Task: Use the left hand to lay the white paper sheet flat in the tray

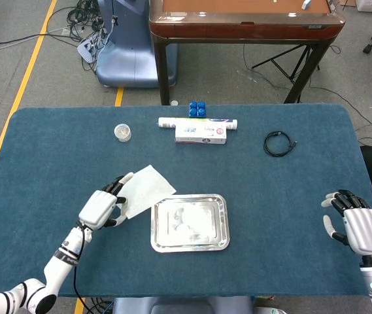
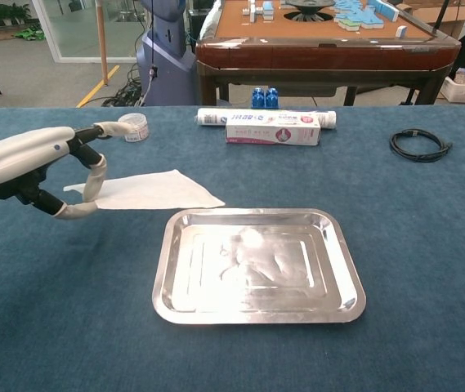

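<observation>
Left hand [image 1: 102, 208]: at about 9 o'clock of the tray [image 1: 221, 222], raised above the blue tabletop [image 1: 290, 196]; thumb and a finger pinch the near-left edge of the white paper sheet [image 1: 145, 186], another finger stretched out, clear of the sheet. White paper sheet: held by that edge, its free corner reaching toward the tray's upper-left corner, at about 10 o'clock of the tray; in the chest view the sheet [image 2: 154, 189] lies nearly level, just beyond the tray's far-left rim [image 2: 171, 217], not inside it. Tray: silver metal, rectangular, centre of table, nothing lying in it. Right hand [image 1: 355, 224]: at 3 o'clock of the tray, well apart from it, near the table's right edge, fingers spread and holding nothing; not seen in the chest view. Other items, far side of table at 12 o'clock: white tube [image 1: 197, 122], boxed toothpaste [image 1: 201, 135] touching in front of it, blue blocks [image 1: 198, 108] behind. Round clear-lidded jar [image 1: 123, 132] at 10 o'clock. Coiled black cable [image 1: 280, 143] at 2 o'clock.
</observation>
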